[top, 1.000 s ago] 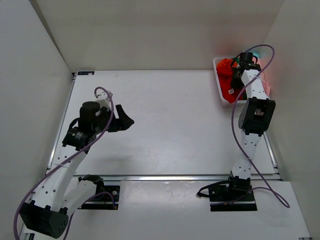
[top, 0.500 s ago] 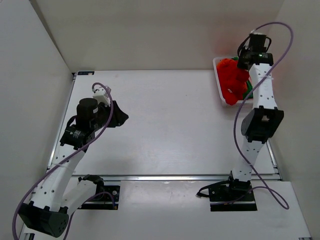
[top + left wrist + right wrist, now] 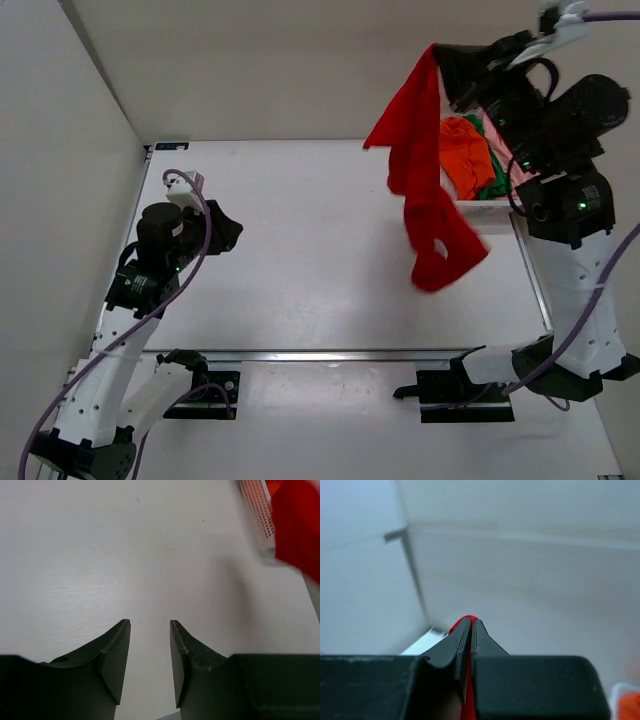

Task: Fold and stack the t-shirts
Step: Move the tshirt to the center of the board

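Red t-shirt dangling from right gripper clamping it high over table, left gripper hovering part-open, empty.

Basket at far right of counter, heaped t-shirts inside. Just left, hanging t-shirt in right hand. Left hand well apart, at left.

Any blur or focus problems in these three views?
Top external: evenly lit, sharp, though the hanging bright red cloth t-shirt smears slightly at its lower end. Left wrist: table sharp, the shirt and white plastic basket blurred at top right. Right wrist: right gripper crisp, background soft.
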Available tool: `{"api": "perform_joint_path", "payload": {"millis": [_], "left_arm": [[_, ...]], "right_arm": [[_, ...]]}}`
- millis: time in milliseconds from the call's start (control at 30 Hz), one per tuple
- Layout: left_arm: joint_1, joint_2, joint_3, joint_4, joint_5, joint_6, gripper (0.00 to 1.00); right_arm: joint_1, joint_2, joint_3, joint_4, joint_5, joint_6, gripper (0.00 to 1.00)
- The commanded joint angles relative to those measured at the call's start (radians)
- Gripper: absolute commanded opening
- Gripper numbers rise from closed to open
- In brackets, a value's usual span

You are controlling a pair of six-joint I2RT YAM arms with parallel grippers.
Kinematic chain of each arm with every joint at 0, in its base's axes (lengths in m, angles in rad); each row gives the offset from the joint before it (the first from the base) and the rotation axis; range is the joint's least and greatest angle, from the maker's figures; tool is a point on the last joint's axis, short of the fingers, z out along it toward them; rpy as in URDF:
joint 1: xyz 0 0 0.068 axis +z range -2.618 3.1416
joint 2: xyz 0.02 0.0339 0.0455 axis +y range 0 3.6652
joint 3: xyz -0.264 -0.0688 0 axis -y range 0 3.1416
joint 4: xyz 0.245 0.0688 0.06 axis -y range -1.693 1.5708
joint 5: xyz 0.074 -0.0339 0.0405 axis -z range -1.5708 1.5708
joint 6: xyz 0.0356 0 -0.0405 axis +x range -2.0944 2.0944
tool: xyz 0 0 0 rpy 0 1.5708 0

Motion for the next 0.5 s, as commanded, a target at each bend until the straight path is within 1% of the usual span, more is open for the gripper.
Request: {"api": "perform_joint_path", "payload": {"millis": [0,33,67,100,133,167,200,233,267,300,333,367,400,433,467], "left_arm": [[0.006,-0.058,0.084,-0.047,-0.112,0.01,0.49],[0.011,-0.078,0.097,-0.07,-0.176,-0.001,0.49],[0.014,-0.097,0.103,-0.092,-0.206,-0.007,0.48],[0.014,-0.107,0.107,-0.112,-0.218,-0.01,0.48],[0.013,-0.129,0.111,-0.12,-0.229,-0.022,0.47],[0.013,-0.152,0.098,-0.132,-0.232,-0.037,0.46],[0.017,-0.161,0.083,-0.146,-0.226,-0.051,0.47],[0.013,-0.192,0.062,-0.149,-0.226,-0.069,0.48],[0.008,-0.215,0.048,-0.158,-0.208,-0.102,0.51],[0.003,-0.229,0.023,-0.166,-0.198,-0.117,0.51],[0.005,-0.251,0.012,-0.17,-0.178,-0.142,0.53],[0.002,-0.265,-0.009,-0.184,-0.14,-0.163,0.57],[0.0,-0.275,-0.033,-0.196,-0.099,-0.175,0.59],[-0.001,-0.27,-0.062,-0.207,-0.073,-0.179,0.61],[-0.001,-0.27,-0.086,-0.215,-0.001,-0.183,0.61]], "right_arm": [[0.051,0.111,-0.168,-0.059,-0.098,0.104,0.0],[0.062,0.154,-0.171,-0.091,-0.127,0.148,0.01],[0.075,0.21,-0.159,-0.126,-0.193,0.175,0.0],[0.079,0.285,-0.122,-0.199,-0.228,0.189,0.01],[0.101,0.315,-0.111,-0.279,-0.257,0.195,0.0],[0.123,0.388,-0.053,-0.351,-0.261,0.177,0.0],[0.141,0.451,-0.016,-0.379,-0.221,0.18,0.0],[0.172,0.497,0.001,-0.426,-0.2,0.16,0.0],[0.18,0.525,0.031,-0.468,-0.218,0.147,0.03],[0.183,0.556,0.045,-0.491,-0.215,0.152,0.19],[0.183,0.567,0.042,-0.523,-0.197,0.179,0.33],[0.194,0.559,0.0,-0.517,-0.178,0.177,0.38],[0.195,0.519,-0.083,-0.502,-0.158,0.172,0.43],[0.2,0.463,-0.125,-0.455,-0.1,0.173,0.45],[0.206,0.424,-0.234,-0.392,-0.048,0.17,0.46]]}}
